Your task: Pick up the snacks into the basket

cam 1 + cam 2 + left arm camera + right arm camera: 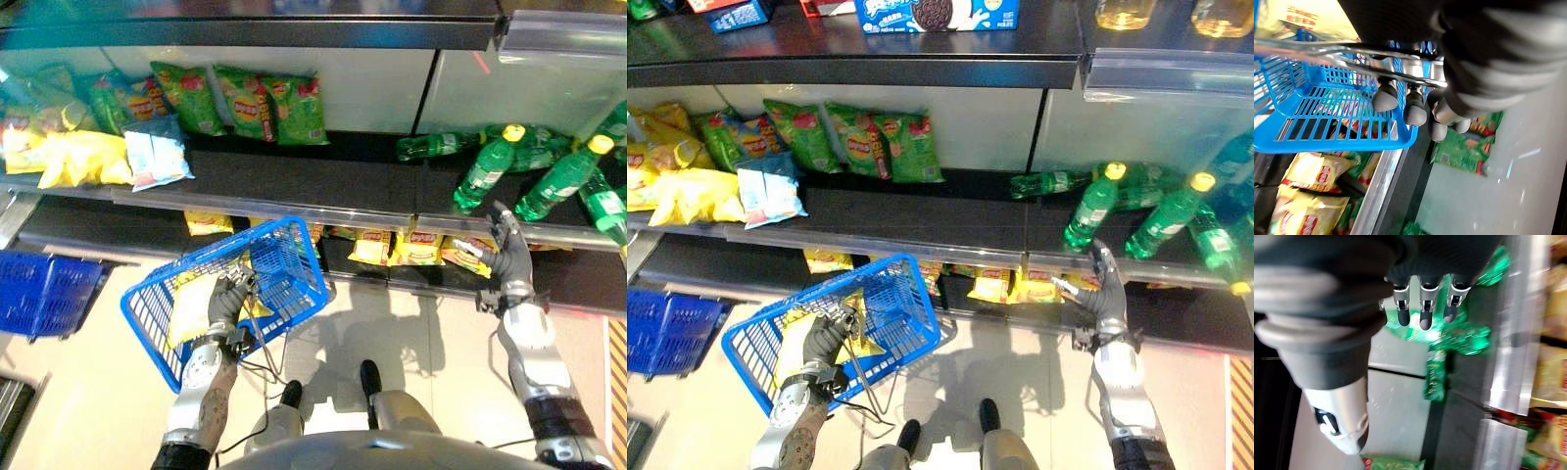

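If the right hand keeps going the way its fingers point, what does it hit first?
Probably the green bottles standing on the middle shelf: the right hand is open, fingers aimed up over the shelf's front rail toward them. Depth is unclear, so the rail could catch it first.

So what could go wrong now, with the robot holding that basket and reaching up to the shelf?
The blue basket hangs tilted from the left hand curled on its handle, so the yellow snack bag inside might slide out. The right hand, open, is raised by the green bottles standing near the shelf edge; a bump could knock one off.
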